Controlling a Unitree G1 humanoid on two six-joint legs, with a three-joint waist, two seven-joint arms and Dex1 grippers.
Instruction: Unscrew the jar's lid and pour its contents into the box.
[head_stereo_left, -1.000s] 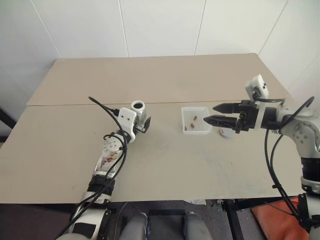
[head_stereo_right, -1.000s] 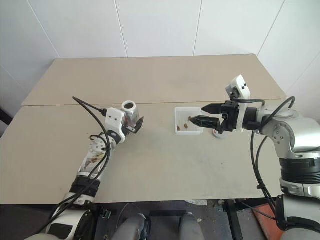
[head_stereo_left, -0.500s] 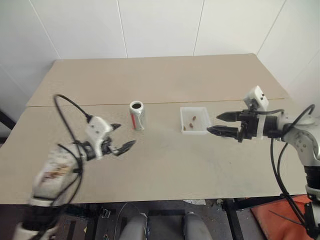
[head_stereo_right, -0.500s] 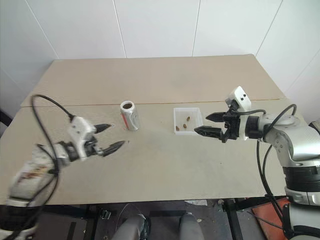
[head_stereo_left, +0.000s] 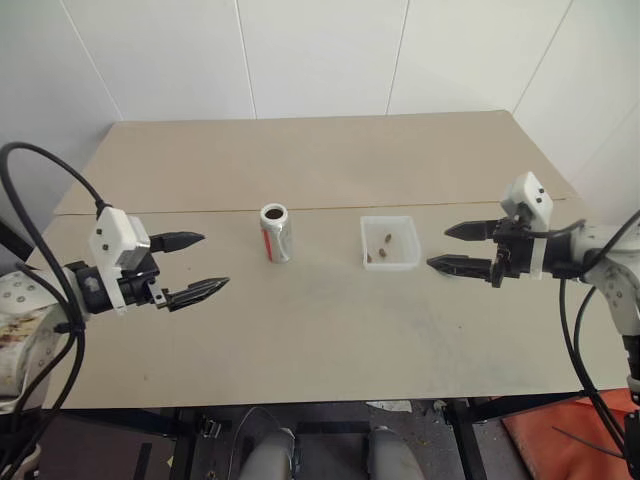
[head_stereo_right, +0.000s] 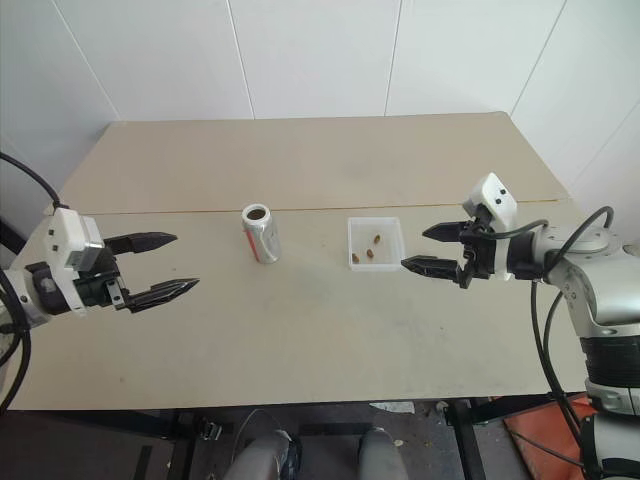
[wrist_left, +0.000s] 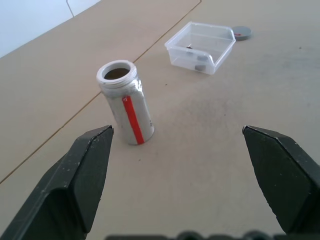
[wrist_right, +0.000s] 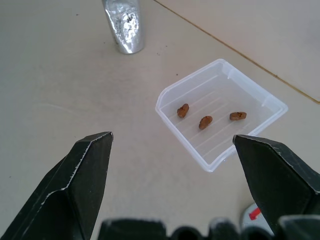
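We found the jar (head_stereo_left: 275, 232) upright and uncapped, three pellets (wrist_right: 205, 121) in the box (head_stereo_left: 390, 258), and both grippers (head_stereo_left: 190, 266) (head_stereo_left: 455, 248) spread, holding nothing.

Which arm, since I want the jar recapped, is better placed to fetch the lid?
Right: the lid lies beside the box, near the open right gripper; the left gripper is far off.

Lid (wrist_right: 255, 216) cut off by right wrist view's edge, jar (wrist_right: 124, 25) cropped at its top
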